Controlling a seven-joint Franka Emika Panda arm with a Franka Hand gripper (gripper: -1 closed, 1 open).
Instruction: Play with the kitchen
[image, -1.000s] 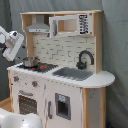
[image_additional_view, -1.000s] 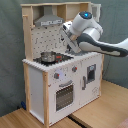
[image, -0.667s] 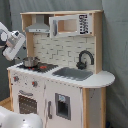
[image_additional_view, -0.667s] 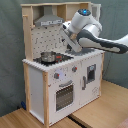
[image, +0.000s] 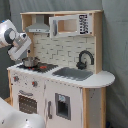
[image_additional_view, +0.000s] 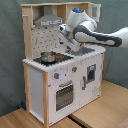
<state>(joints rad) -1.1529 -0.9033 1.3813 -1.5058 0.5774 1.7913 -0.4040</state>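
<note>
In the first exterior view the arm's white wrist enters at the upper left of the frame, and its gripper (image: 27, 51) hangs higher than a small metal pot (image: 30, 62) on the hob (image: 41, 66), off to its side. The claw is apart.

The kitchen (image: 65, 95) fills the middle of the frame, with the hood (image: 38, 26) at upper left, the sink (image: 73, 73) at centre and the black faucet (image: 85, 59) to its right.

In the second exterior view the pot (image_additional_view: 48, 57) sits left of centre, and the arm (image_additional_view: 92, 34) reaches in from the right.

The likely risks are these:
- A descent slightly off centre could catch the pot's rim and tip it or push it off the counter edge.
- A high lift could knock the wrist against the hood.
- A hard press could rock the light toy cabinet.
</note>
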